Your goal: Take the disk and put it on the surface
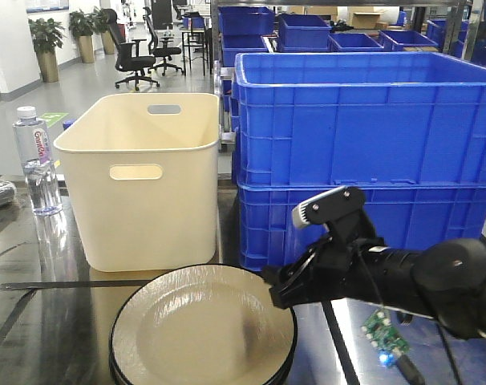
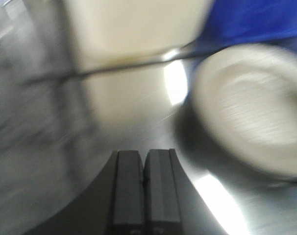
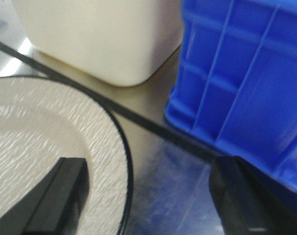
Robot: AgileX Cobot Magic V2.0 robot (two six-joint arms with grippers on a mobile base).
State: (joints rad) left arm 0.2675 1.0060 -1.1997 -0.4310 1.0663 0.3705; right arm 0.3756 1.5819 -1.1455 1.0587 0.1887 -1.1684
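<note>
Right wrist-mounted, round brushed-texture disk (image 3: 36, 142), glossy surface (image 3: 168, 186)

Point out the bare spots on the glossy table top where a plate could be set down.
The bare dark glossy table top left of the stacked cream plates with black rims, bordered by the clear water bottle and the cream plastic bin, is free. The strip right of the plates is free too: the right hand and a green circuit board are above it, and the stacked blue crates are behind it.
</note>
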